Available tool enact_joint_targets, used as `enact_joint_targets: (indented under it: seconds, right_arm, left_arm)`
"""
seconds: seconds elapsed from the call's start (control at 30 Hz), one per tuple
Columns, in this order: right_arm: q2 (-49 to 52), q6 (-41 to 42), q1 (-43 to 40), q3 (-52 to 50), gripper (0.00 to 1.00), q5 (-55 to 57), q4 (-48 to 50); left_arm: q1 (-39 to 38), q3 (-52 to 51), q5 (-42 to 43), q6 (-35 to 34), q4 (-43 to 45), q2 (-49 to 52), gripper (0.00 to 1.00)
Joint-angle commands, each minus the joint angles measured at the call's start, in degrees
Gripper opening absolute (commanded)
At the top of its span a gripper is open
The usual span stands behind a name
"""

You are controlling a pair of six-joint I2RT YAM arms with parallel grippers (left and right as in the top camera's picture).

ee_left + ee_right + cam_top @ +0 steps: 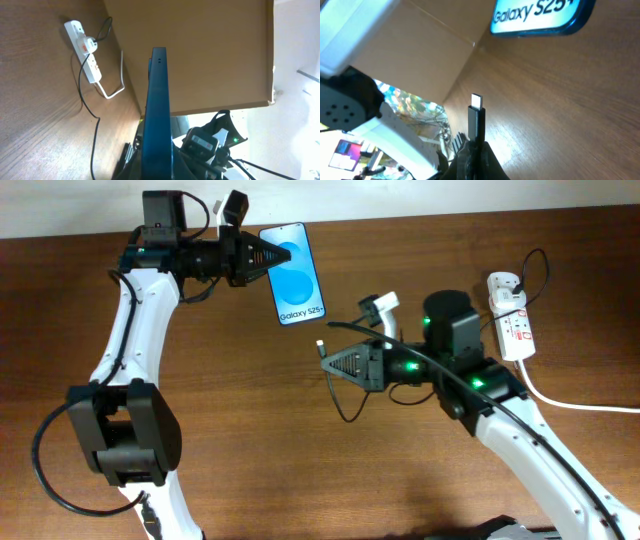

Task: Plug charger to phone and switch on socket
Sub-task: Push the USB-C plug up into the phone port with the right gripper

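Observation:
The phone (295, 275) has a bright blue screen with "Galaxy S25+" text and is at the table's back middle. My left gripper (268, 256) is shut on its left long edge; the left wrist view shows the phone (158, 110) edge-on between the jaws. My right gripper (328, 363) is shut on the charger plug (320, 346), and its silver tip (476, 101) points toward the phone's short edge (540, 17), a gap away. The thin black cable (345, 405) loops back under the right arm. The white socket (511, 315) lies at the right, with a plug in it.
A thick white cord (580, 402) leaves the socket toward the right edge. A white part of the right arm (383, 310) sits between phone and socket. The socket also shows in the left wrist view (84, 50), near the table edge (131, 95).

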Motion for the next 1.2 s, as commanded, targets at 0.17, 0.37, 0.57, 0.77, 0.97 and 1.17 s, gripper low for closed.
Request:
enact_joint_targets:
  seconds: [0.17, 0.37, 0.57, 0.77, 0.97, 1.17]
  right_arm:
    - [3.8, 4.1, 2.5, -0.1, 0.04, 3.8, 3.6]
    - [3.9, 4.7, 2.5, -0.1, 0.04, 5.6, 6.7]
    - [3.9, 4.9, 2.5, -0.1, 0.04, 7.3, 7.2]
    - [3.9, 4.8, 2.5, -0.1, 0.04, 9.2, 7.1]
    - [3.9, 4.4, 2.5, -0.1, 0.04, 9.8, 6.8]
    - [3.9, 4.2, 2.5, -0.1, 0.04, 10.0, 5.5]
  left_arm:
    - [-1.4, 0.9, 2.7, 1.2, 0.1, -1.5, 0.0]
    - [-2.3, 0.9, 2.5, 2.0, 0.1, -1.5, 0.0]
    - [-2.4, 0.9, 2.6, 2.0, 0.1, -1.5, 0.0]
    - [-2.4, 0.9, 2.6, 2.0, 0.1, -1.5, 0.0]
    - [-2.4, 0.9, 2.5, 2.0, 0.1, -1.5, 0.0]
    - [-2.4, 0.9, 2.5, 2.0, 0.1, -1.5, 0.0]
